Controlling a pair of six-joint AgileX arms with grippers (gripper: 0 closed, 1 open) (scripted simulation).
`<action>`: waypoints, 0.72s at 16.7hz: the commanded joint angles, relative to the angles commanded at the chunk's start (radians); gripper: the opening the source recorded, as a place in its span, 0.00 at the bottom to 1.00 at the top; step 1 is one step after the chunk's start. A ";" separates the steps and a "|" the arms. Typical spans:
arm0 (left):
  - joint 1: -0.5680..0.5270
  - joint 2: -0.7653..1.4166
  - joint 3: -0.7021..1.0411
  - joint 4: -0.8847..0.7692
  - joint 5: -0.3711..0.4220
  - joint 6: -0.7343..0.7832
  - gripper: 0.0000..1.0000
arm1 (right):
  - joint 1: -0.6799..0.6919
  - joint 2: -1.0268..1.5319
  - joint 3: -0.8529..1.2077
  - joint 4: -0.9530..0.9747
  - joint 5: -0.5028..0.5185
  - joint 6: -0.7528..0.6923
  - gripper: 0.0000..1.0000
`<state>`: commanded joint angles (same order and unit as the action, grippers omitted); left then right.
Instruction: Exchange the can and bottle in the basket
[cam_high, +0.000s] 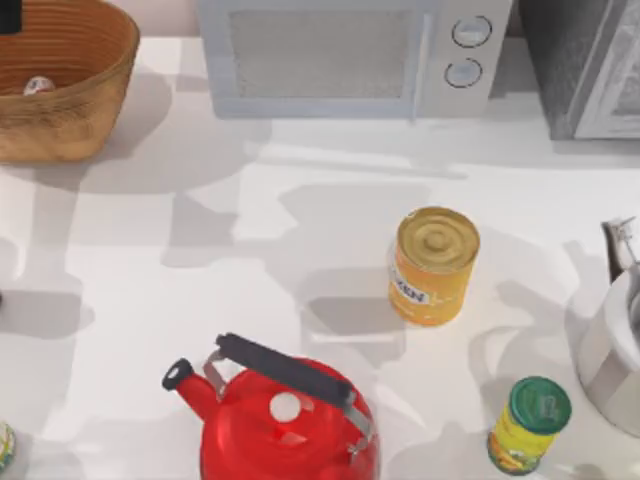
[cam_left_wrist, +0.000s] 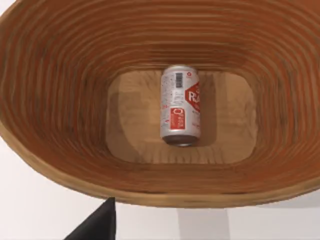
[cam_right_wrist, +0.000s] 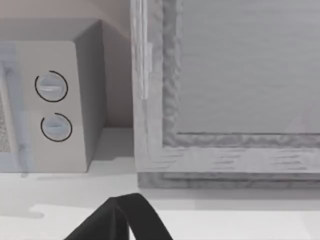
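White tabletop, microwave (cam_high: 345, 55) behind. At upper left, the basket (cam_high: 90, 95) holds the can (cam_left_wrist: 180, 105) lying flat on its floor; left wrist camera looks in, suggesting a pending pick. Finger spread cannot be told. Yellow tin (cam_high: 432, 265) stands centre-right.

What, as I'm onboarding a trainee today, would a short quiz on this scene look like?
1. True or false: the bottle lies on its side inside the basket.
2. The lid of the small container near the table's right edge is: A green, B red, C blue.
3. Fill in: the yellow tin stands upright ___ the basket.
Key: 1 false; 2 A; 3 outside.
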<state>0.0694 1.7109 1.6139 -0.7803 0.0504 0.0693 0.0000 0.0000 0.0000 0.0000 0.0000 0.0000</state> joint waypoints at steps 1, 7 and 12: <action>0.003 0.098 0.094 -0.045 0.005 0.004 1.00 | 0.000 0.000 0.000 0.000 0.000 0.000 1.00; 0.016 0.591 0.570 -0.269 0.030 0.024 1.00 | 0.000 0.000 0.000 0.000 0.000 0.000 1.00; 0.020 0.804 0.777 -0.363 0.043 0.034 1.00 | 0.000 0.000 0.000 0.000 0.000 0.000 1.00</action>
<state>0.0893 2.5147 2.3909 -1.1434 0.0931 0.1034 0.0000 0.0000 0.0000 0.0000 0.0000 0.0000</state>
